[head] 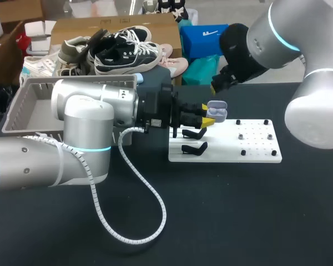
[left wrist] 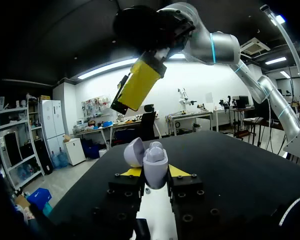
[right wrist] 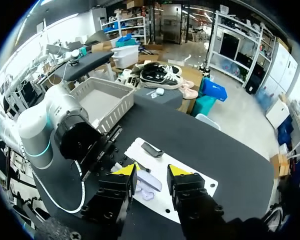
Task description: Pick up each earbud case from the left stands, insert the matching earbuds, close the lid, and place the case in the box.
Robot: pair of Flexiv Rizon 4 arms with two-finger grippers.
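So the left gripper (left wrist: 155, 173) has the lilac earbud case (left wrist: 156, 161) pinched right between its two yellow tips. Both fingers press on the case's sides, so they're closed down to about the width of the case and have a proper hold on it. The case stands upright between the fingers, sticking up past the tips, and its lid (left wrist: 133, 151) is flipped open and leaning off to one side. I think there's something rounded sitting in the top of the case, but I can't tell for sure that it's an earbud. The right gripper (right wrist: 152, 171) hangs up above and a bit ahead of the left fingers. Its own fingers are spread apart with nothing between them, and from its wrist camera the case shows well below the gap. Under the left fingers is the white board (head: 255, 152), with two black stands (head: 194, 134) just beside the gripper. The grey box (head: 22, 108) is back behind the left gripper, next to the arm, well apart from the case.
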